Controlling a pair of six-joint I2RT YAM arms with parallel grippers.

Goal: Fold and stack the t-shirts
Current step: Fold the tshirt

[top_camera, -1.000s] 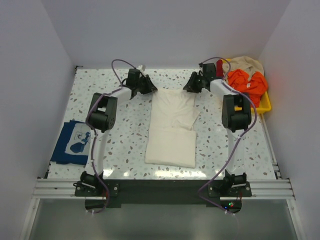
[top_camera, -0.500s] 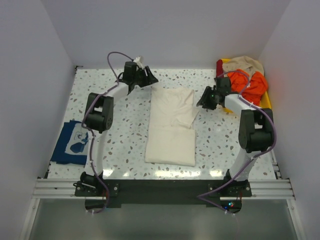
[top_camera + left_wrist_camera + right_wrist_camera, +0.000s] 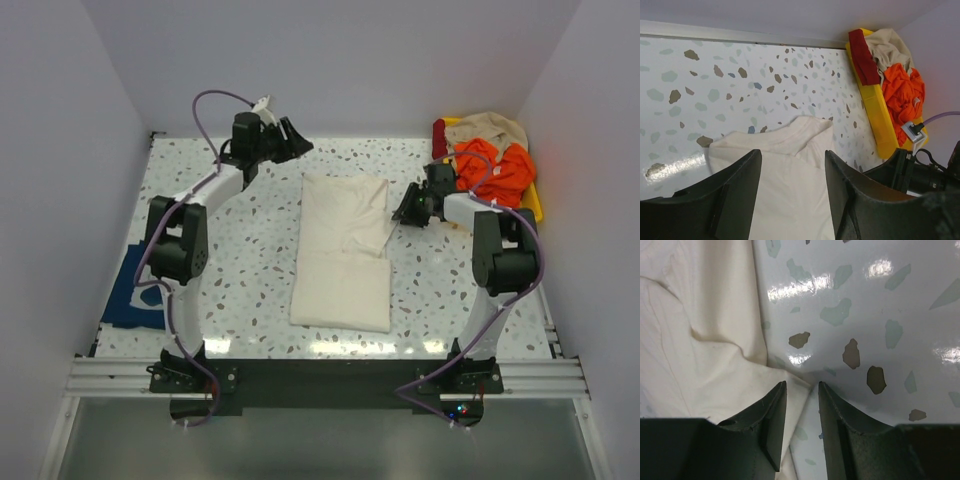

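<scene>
Cream t-shirt (image 3: 343, 250) — soft, folded rectangle

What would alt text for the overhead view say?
A folded cream t-shirt lies mid-table between two robot arms, the right hand low at its right edge, the left hand off its far left corner. A navy t-shirt lies at the left; a yellow tray of clothes sits far right.

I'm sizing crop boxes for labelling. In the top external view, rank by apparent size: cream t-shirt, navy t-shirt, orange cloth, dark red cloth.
1. cream t-shirt, clearly largest.
2-3. orange cloth and navy t-shirt: look alike; the left arm hides part of the navy one.
4. dark red cloth, smallest.
</scene>
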